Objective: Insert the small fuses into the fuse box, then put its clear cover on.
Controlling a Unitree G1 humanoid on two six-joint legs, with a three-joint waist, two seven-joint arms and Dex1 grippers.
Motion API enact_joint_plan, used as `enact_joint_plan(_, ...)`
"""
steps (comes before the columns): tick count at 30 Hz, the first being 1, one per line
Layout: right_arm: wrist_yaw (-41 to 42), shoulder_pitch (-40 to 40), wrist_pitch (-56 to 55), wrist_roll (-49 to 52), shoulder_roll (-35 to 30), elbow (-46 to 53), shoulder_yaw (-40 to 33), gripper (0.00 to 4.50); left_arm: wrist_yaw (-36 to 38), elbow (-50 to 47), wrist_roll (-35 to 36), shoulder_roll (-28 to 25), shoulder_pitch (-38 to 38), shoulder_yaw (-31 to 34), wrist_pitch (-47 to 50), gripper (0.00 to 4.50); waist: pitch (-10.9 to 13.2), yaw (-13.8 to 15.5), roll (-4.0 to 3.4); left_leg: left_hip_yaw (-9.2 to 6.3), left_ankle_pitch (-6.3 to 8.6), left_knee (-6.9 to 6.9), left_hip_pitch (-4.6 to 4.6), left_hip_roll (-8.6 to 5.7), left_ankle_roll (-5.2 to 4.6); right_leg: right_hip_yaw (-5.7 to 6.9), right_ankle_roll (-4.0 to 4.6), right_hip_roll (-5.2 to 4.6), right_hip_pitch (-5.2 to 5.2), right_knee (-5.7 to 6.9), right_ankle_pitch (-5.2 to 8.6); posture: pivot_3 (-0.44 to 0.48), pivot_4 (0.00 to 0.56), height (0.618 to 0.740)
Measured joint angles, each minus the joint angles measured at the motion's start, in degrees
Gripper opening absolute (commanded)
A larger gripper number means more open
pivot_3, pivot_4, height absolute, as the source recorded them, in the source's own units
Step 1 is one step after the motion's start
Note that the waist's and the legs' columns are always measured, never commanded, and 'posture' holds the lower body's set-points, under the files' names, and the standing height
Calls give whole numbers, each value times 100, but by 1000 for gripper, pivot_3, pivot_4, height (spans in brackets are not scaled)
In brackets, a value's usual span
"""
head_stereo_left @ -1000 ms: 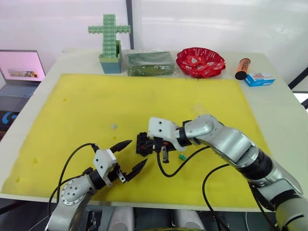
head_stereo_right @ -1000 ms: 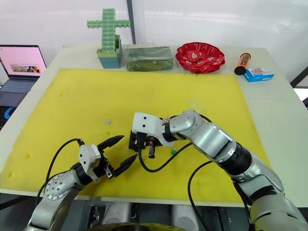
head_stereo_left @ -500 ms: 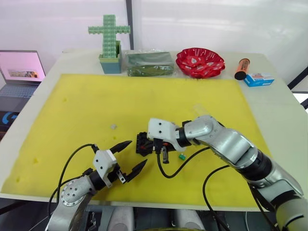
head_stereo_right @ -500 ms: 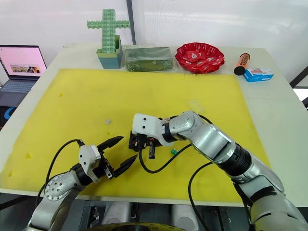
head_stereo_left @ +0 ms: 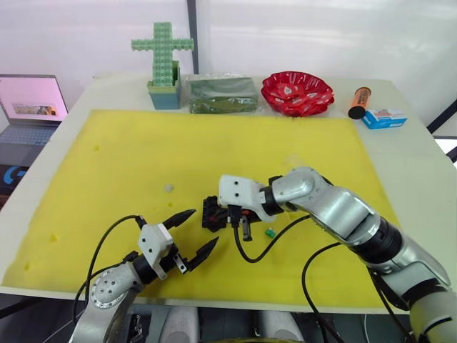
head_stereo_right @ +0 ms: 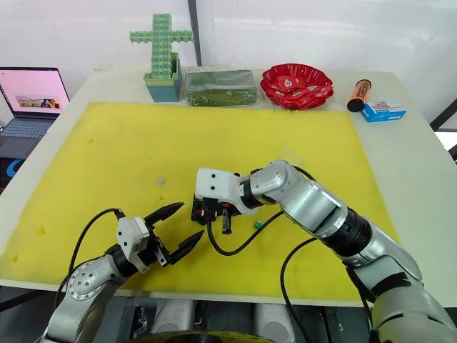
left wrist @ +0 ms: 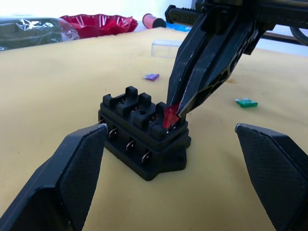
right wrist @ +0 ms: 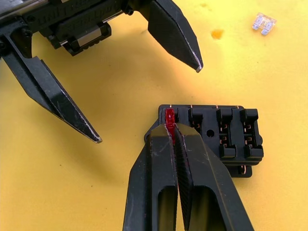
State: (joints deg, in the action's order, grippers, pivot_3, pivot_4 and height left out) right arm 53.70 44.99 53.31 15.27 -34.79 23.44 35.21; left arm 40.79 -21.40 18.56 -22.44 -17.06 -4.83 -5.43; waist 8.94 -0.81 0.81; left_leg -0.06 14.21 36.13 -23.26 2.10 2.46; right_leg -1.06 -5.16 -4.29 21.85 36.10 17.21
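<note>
The fuse box [head_stereo_left: 213,213] sits on the mat [head_stereo_left: 128,164] near its middle, about midway across the tabletop [head_stereo_left: 421,179]. The right tool [right wrist: 172,126] comes down on the box's end slot with a fuse [right wrist: 169,116] pinched between its fingers. The left tool [head_stereo_left: 187,235], fingers spread, is just in front and left of the box (not touching it). Another fuse [head_stereo_left: 270,232] lies right of the box, one [head_stereo_left: 168,188] behind and left. The cover [left wrist: 168,48] lies farther back on the right.
</note>
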Motion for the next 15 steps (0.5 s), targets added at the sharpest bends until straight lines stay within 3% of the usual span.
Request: enact_joint_plan(15, 10, -16, 327, 82, 89, -8, -143, 0, 20, 112, -40, 11, -6, 0, -88, 4478, 0, 2, 0, -3, 0, 0, 1, -6, -1, 0, 0, -17, 2, -1, 0, 0, 150, 740)
